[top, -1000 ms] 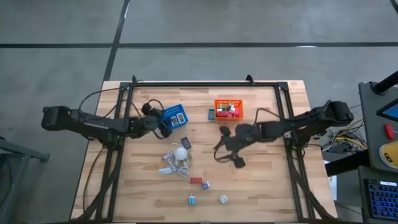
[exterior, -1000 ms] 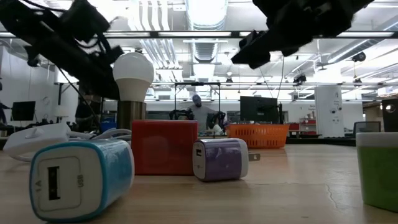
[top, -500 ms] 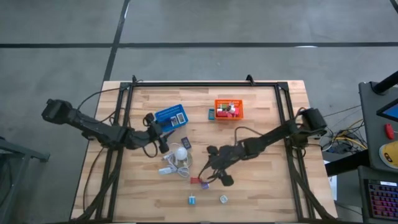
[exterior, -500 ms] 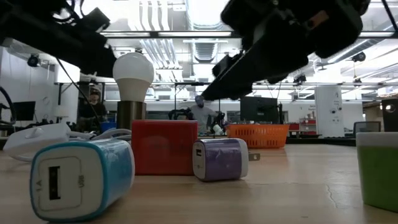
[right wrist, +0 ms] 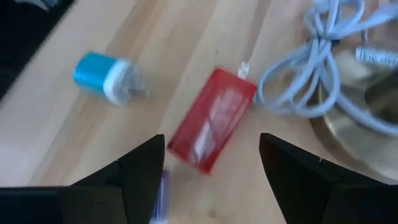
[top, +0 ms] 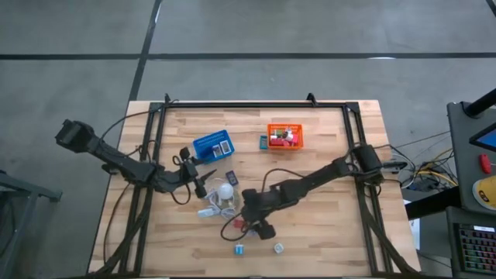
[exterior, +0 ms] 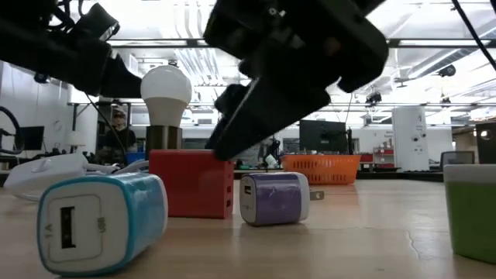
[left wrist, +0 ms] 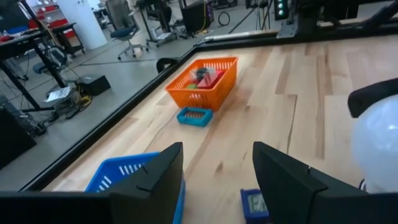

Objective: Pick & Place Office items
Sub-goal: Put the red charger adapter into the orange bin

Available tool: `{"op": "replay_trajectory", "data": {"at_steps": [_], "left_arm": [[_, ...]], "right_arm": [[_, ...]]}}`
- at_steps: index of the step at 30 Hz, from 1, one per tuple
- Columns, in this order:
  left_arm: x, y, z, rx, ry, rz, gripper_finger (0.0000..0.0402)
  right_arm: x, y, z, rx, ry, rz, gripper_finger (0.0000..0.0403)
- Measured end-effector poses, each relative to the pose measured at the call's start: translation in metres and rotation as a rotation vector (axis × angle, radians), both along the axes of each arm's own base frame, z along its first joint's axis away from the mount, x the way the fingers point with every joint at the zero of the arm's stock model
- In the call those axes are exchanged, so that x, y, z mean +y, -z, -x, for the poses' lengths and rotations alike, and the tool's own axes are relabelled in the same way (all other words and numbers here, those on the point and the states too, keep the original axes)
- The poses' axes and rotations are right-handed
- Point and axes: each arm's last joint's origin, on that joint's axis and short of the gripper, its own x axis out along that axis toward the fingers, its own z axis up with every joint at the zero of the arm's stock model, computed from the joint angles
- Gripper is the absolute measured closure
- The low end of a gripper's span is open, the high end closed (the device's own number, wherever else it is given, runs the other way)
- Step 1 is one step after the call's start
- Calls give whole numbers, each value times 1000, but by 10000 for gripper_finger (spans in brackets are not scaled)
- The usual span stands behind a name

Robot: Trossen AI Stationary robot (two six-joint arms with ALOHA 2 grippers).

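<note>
With jaws spread, the right gripper (right wrist: 208,180) is poised over the red charger block (right wrist: 211,120); closing is needed next.

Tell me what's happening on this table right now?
The right hand hangs open just above the red block near the table's front, not gripping it yet. The left hand, also open and empty, hovers near the blue basket and the white bulb. A few items already sit in the orange basket.
</note>
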Motion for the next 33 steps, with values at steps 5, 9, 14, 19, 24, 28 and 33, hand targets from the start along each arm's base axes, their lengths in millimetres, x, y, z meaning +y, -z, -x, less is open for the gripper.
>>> {"op": "replay_trajectory", "data": {"at_steps": [5, 9, 14, 19, 24, 28, 33], "left_arm": [[0, 0, 0, -13, 0, 5, 204], [0, 0, 0, -16, -2, 2, 204], [0, 2, 1, -9, -8, -6, 204], [1, 5, 3, -7, -12, 2, 204], [2, 7, 4, -22, -17, 14, 204], [2, 7, 4, -25, -16, 15, 204], [1, 7, 4, -29, -12, 17, 204]], "right_arm": [[1, -4, -3, 26, 7, -4, 131], [2, -9, -5, 22, 42, -33, 132], [4, -10, -5, 19, 72, -57, 138], [11, -9, -3, 5, 94, -38, 136], [13, -2, -5, 0, 118, -44, 136], [13, 5, -6, 8, 162, -9, 136], [13, 7, -7, 7, 188, -18, 141]]}}
